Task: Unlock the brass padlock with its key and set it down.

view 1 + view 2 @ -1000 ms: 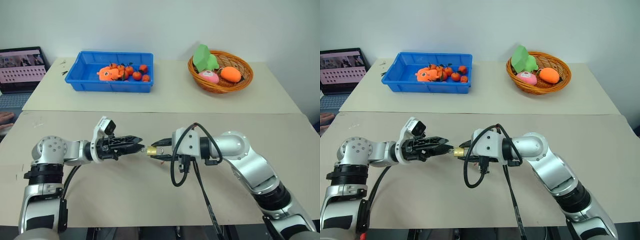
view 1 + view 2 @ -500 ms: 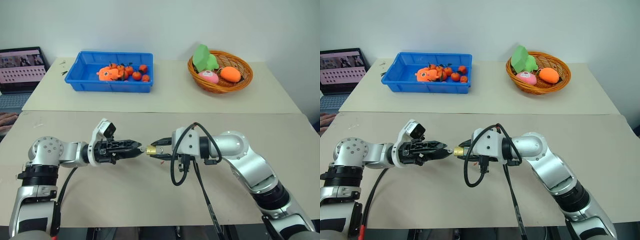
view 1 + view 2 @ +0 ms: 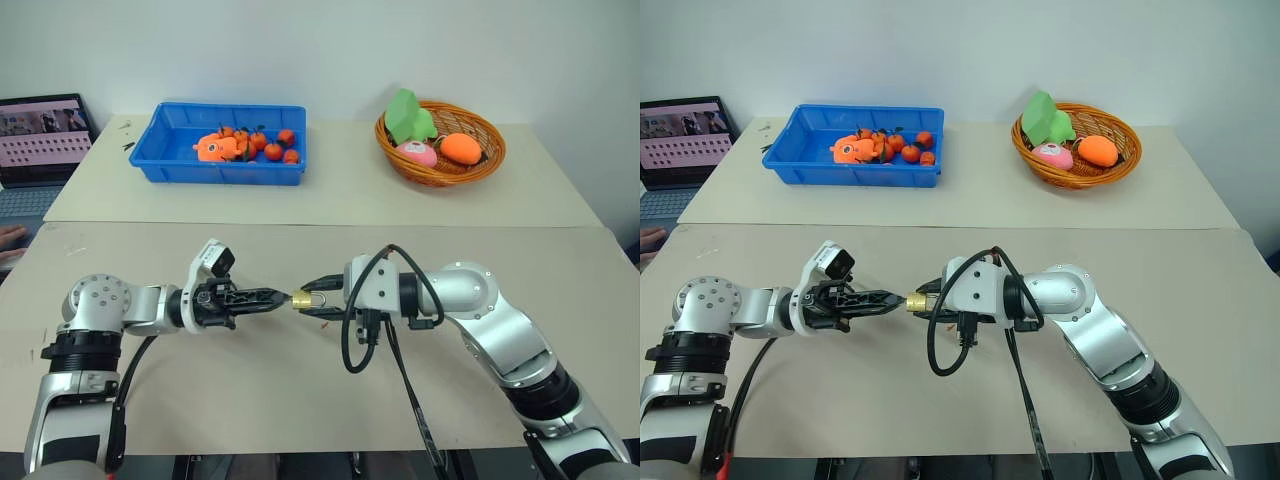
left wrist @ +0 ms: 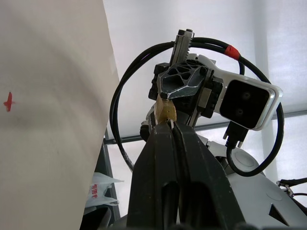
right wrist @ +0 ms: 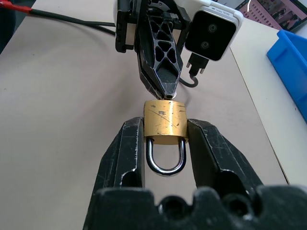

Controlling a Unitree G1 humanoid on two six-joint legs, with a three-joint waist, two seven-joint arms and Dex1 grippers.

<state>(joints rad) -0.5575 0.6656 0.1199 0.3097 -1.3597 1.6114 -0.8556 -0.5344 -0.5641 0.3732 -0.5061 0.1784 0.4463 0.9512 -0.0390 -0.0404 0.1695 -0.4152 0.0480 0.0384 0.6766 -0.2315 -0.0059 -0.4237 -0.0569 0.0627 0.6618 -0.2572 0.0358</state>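
Brass padlock (image 5: pixel 165 122) is clamped by its sides between the right hand's (image 5: pixel 165 158) fingers, shackle pointing back toward the wrist, held above the worktop (image 3: pixel 300 400). Left hand (image 3: pixel 278 296), part-open a second ago, is now pinched shut, tips at the lock's keyway end. A small key is gripped between its fingertips. Shackle is seen seated, so unlocking is judged not yet done. Blue bin (image 3: pixel 170 168) and basket (image 3: pixel 440 172) are well apart behind.
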